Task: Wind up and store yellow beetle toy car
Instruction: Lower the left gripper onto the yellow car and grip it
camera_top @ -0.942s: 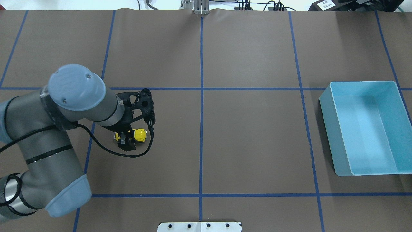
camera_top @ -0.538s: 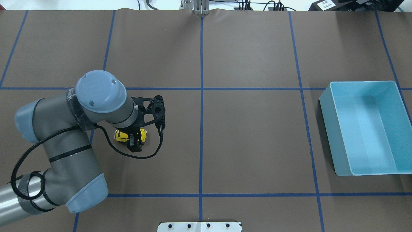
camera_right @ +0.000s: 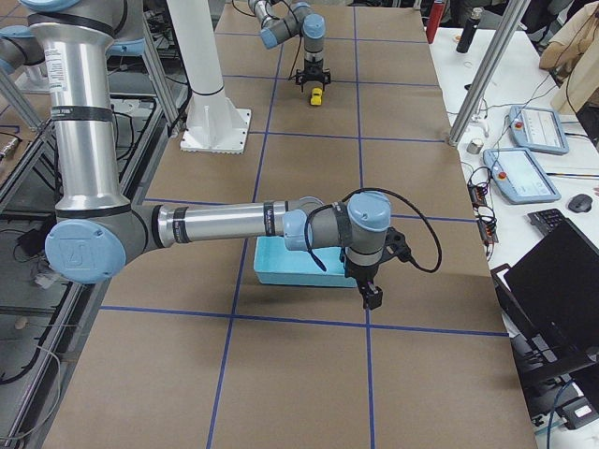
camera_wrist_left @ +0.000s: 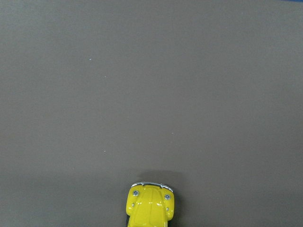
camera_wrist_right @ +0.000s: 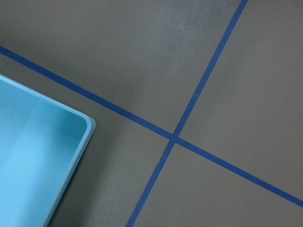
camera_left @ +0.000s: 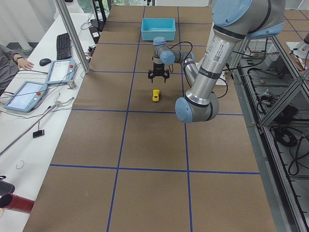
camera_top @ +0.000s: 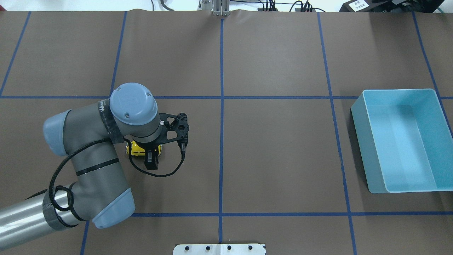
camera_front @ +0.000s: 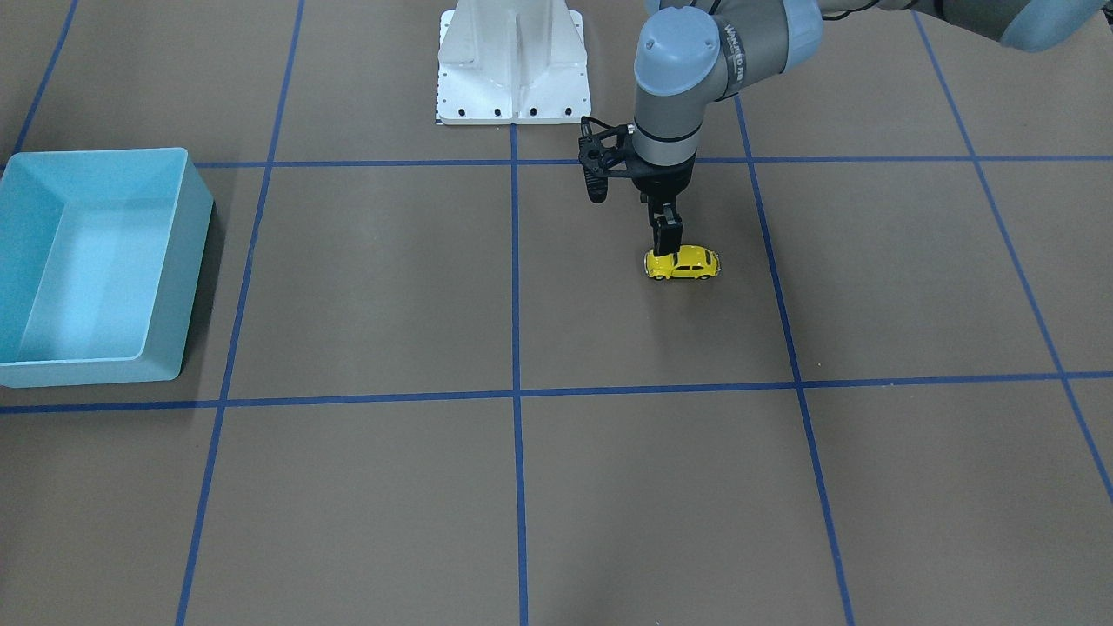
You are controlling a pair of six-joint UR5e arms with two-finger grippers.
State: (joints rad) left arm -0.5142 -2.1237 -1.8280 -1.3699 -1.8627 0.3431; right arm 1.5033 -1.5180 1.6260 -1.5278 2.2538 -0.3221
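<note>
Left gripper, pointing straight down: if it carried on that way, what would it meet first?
Most likely the yellow beetle toy car, which sits right beneath the left gripper. The open fingers may instead straddle its body and reach the table; depth is unclear.

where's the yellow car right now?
In the overhead view the yellow car sits on its wheels in the left half of the table, just under the left claw, far from the blue bin on the right.
</note>
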